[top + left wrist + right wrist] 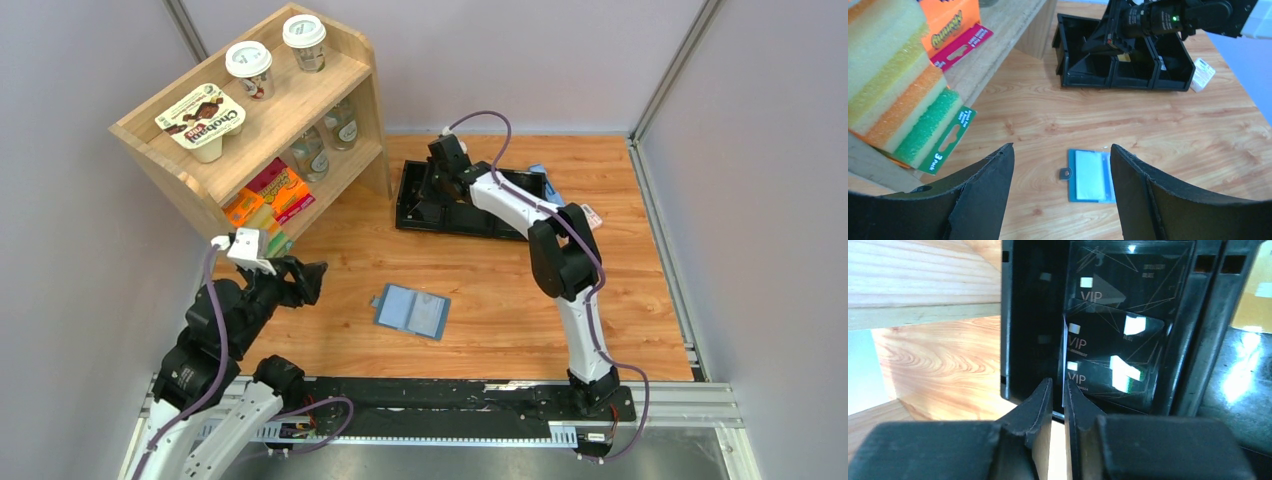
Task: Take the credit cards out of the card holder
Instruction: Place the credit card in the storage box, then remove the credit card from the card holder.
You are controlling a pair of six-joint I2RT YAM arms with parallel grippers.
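The teal card holder [411,311] lies open and flat on the wood table. In the left wrist view its [1072,175] inner pocket shows a whitish panel, and no black card shows in it. My left gripper [312,280] is open and empty, left of the holder and above the table [1060,146]. My right gripper [436,192] reaches into the left compartment of the black tray [470,228]. Its fingers [1058,381] stand almost closed with a thin slit, nothing seen held. Three black VIP credit cards [1113,337] lie overlapping in that compartment, just beyond the tips.
A wooden shelf [250,130] with yogurt cups, jars and sponge packs [898,100] stands at the back left. A gold card [1248,300] lies in the tray's neighbouring compartment. A pink-white packet [592,215] lies right of the tray. Grey walls close in both sides.
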